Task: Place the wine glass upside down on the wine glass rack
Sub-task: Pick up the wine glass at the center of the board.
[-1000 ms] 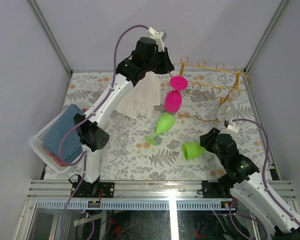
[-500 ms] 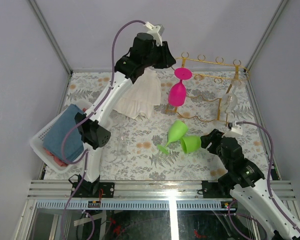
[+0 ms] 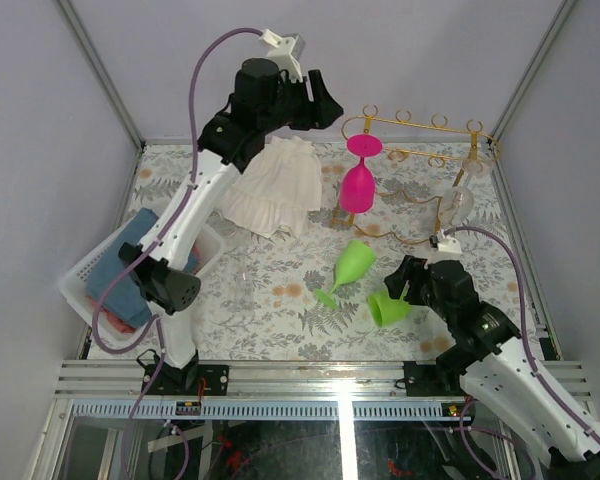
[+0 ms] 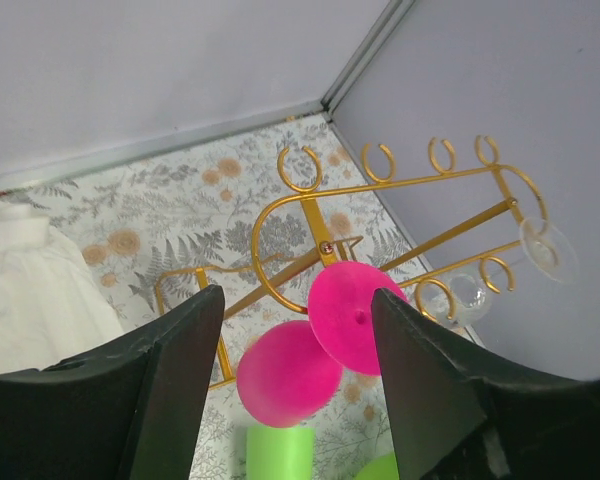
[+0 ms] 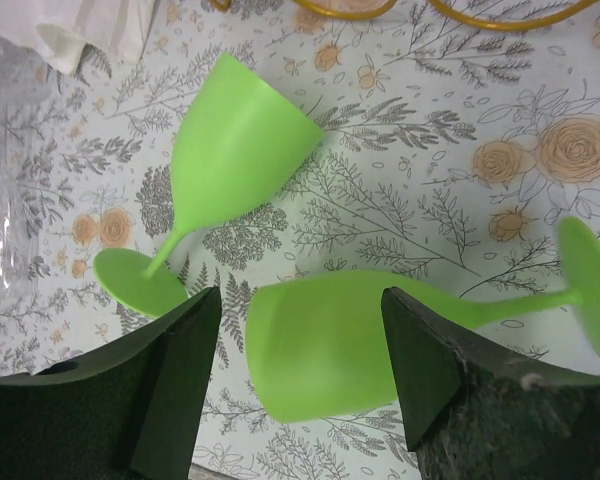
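At the left edge of the table [image 3: 270, 322] a white basket [image 3: 75, 278] holds a folded blue cloth [image 3: 115, 275]; something red shows under it, too hidden to name. The left arm [image 3: 195, 195] reaches high toward the back, over a white cloth [image 3: 275, 190]. The left jaws stand well apart with nothing between them, above the wine glass [image 3: 357, 190] and not touching it. This pink wine glass hangs upside down on the wine glass rack [image 3: 420, 124], its foot caught on a gold rail and its bowl pointing down. Further right a clear glass [image 3: 458, 205] also hangs on the rack. In front, the first green glass [image 3: 350, 267] lies on its side. The second green glass [image 3: 388, 308] lies beside it, at the end of the right arm [image 3: 500, 365]. The right jaws are wide open above its bowl. A gap shows at one finger, and I cannot tell if the other touches. One second ago the left jaws were almost closed at the wine glass foot; now they have opened and lifted away. The right jaws have widened too.
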You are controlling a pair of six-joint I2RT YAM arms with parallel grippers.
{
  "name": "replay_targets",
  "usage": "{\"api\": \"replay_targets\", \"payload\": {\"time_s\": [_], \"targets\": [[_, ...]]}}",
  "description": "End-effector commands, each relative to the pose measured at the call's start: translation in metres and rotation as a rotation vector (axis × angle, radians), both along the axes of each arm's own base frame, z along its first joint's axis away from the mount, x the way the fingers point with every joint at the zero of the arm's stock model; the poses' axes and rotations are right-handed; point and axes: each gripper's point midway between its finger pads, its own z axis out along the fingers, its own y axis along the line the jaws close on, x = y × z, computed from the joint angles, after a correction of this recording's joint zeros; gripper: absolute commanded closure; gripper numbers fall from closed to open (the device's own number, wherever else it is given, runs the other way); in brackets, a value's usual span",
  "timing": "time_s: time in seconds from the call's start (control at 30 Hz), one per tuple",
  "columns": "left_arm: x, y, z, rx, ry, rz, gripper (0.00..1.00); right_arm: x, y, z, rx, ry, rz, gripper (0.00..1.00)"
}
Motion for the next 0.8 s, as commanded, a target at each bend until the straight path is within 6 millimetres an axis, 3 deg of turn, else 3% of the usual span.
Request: {"api": "replay_targets", "payload": {"time_s": [0.0,0.13,0.37,0.6,0.77], "targets": [[-0.014,0.027,0.054,-0.027,-0.156,0.051,0.39,0.005,0.024,0.024,0.042,-0.043,0.113,0.28],[-0.032,0.044,0.051,-0.009,-0.156,0.086,0.38,0.006,0.034,0.028,0.075,-0.031,0.118,0.29],[-0.076,0.08,0.015,0.071,-0.12,0.13,0.35,0.004,0.076,0.033,-0.003,-0.148,0.278,0.33],[-0.112,0.118,-0.019,0.168,-0.101,0.188,0.32,-0.006,0.132,0.045,-0.155,-0.379,0.758,0.27],[-0.128,0.14,-0.037,0.198,-0.083,0.241,0.3,-0.018,0.149,0.041,-0.35,-0.596,1.109,0.26]]}}
